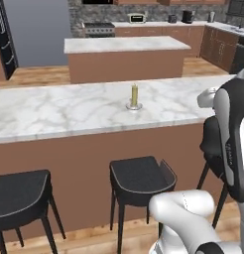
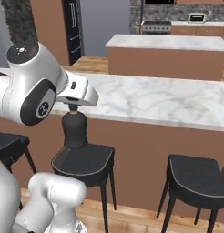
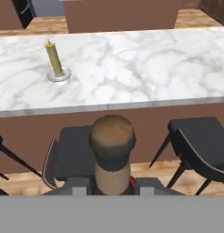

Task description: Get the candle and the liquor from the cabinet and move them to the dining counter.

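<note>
The jaws (image 3: 112, 185) grasp the liquor (image 2: 75, 129) by its neck, above 1 stool (image 2: 84, 164). Ahead of them, the candle (image 1: 134, 96) stands upright on the table (image 1: 69, 111).

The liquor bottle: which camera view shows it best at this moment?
The right base view: the liquor bottle hangs from the gripper, its black bell-shaped body seen whole in front of the dining counter. The hand view gives just its stopper and neck from above. In the left base view I cannot make it out.
</note>
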Robot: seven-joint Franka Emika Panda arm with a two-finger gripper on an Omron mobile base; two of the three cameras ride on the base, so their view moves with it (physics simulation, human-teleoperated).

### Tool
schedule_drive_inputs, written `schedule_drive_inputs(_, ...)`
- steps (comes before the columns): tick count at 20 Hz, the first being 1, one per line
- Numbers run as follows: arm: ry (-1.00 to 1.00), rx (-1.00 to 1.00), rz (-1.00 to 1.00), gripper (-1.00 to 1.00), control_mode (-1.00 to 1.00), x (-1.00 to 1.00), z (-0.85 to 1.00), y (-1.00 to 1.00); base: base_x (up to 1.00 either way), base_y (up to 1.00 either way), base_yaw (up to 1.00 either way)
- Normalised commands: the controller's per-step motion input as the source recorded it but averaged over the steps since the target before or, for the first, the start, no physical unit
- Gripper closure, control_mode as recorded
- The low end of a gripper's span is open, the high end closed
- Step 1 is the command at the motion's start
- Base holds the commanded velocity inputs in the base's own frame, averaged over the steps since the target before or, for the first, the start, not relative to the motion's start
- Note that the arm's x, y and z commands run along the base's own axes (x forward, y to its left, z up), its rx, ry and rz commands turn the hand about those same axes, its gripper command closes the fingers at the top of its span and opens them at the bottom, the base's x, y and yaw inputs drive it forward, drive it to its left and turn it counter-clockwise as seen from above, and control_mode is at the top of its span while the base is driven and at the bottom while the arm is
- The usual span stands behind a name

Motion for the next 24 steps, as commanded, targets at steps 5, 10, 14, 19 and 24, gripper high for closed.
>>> schedule_drive_inputs(5, 0.0, 0.0, 0.0, 1.0, 1.0, 0.0, 0.0, 0.0, 0.6, 0.0, -0.36)
schedule_drive_inputs(10, 0.0, 0.0, 0.0, 1.0, 1.0, 0.0, 0.0, 0.0, 0.58, 0.0, -0.37)
schedule_drive_inputs(14, 0.0, 0.0, 0.0, 1.0, 1.0, 0.0, 0.0, 0.0, 0.57, 0.0, -0.17)
schedule_drive_inputs(19, 0.0, 0.0, 0.0, 1.0, 1.0, 0.0, 0.0, 0.0, 0.49, 0.0, -0.06)
schedule_drive_inputs(24, 0.0, 0.0, 0.0, 1.0, 1.0, 0.0, 0.0, 0.0, 0.03, 0.0, -0.01)
